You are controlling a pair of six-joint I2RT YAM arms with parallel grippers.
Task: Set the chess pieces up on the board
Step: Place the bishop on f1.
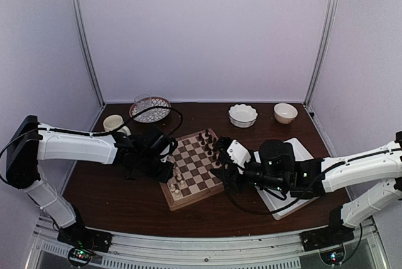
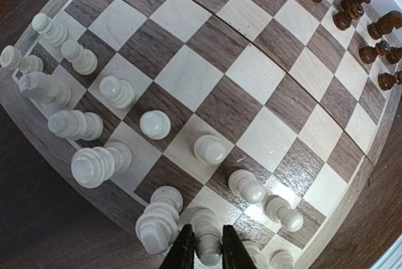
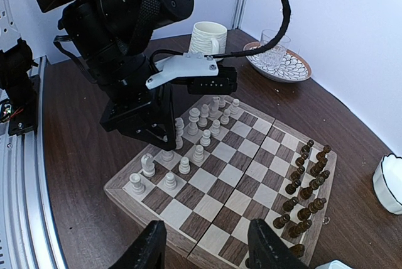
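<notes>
Left gripper (image 2: 207, 251): narrowed to a slit, with its black wedge fingers (image 2: 183, 250) against either side of one white piece (image 2: 207, 231) at the board's edge. Whether that piece was off the wood could not be told.
Right gripper (image 3: 210, 247): part open and holding nothing, with blunt black fingers low over the board's side where the dark pieces stood.
Board (image 2: 188, 77): square and wooden, with pale and walnut-brown checks showing grain and a slight sheen, a tan rim, and a seam across its middle. It lay on the table between the two arms, turned at an angle.
White pieces (image 2: 116, 91): turned, smooth and cream. They crowded the rows on the left arm's side, and all that could be seen stood upright.
Dark pieces (image 2: 384, 24): glossy brown and of the same turned shapes, in two rows along the opposite edge.
Table (image 1: 125, 200): dark brown wood.
Plate (image 3: 286, 68): round, with a scale pattern and a brown rim. It held a clear glass (image 3: 271, 41).
Mug (image 3: 207, 38): cream with a ribbed wall, near the plate. Its inside was hidden.
Bowls (image 1: 242, 115): two, white and glazed, at the far edge. One was scalloped and the other plain.
Tray (image 1: 300, 149): white, flat and rectangular, lying under the right arm.
</notes>
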